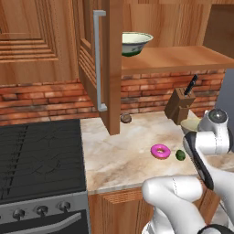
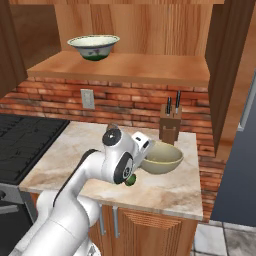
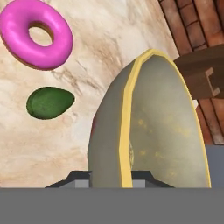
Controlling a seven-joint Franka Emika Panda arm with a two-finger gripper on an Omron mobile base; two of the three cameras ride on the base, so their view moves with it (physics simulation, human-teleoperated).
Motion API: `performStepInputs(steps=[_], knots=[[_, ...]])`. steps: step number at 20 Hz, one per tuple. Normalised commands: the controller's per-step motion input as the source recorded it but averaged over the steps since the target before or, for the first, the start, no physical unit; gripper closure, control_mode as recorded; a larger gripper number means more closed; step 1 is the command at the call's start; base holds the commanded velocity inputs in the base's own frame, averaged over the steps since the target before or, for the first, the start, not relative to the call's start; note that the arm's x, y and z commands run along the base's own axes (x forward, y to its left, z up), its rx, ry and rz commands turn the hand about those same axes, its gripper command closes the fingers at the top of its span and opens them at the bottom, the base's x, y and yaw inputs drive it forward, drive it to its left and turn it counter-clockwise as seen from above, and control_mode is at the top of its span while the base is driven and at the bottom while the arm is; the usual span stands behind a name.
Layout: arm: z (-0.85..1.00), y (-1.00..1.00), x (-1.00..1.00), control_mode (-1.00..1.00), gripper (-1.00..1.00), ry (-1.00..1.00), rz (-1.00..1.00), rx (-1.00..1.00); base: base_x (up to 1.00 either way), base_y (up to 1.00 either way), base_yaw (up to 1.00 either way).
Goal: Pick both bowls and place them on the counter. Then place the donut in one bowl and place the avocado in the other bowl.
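Gripping olive-tan bowl (image 2: 162, 159) — claw (image 2: 144, 152)

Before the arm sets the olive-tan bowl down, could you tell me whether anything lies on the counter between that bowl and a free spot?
The gripper holds the olive-tan bowl by its rim above the counter. The donut and avocado lie off to one side; nothing visible stands in the way.
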Motion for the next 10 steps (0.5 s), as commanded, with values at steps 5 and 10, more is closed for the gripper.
performStepInputs(steps=[5,10], knots=[[-0.27,-0.12,0.21,-1.00,1.00,0.00,0.03,0.00,0.00,0.00,0.00],[-0.31,-0.05,0.25,-1.00,1.00,0.00,0.05,0.00,0.00,0.00,0.00]])
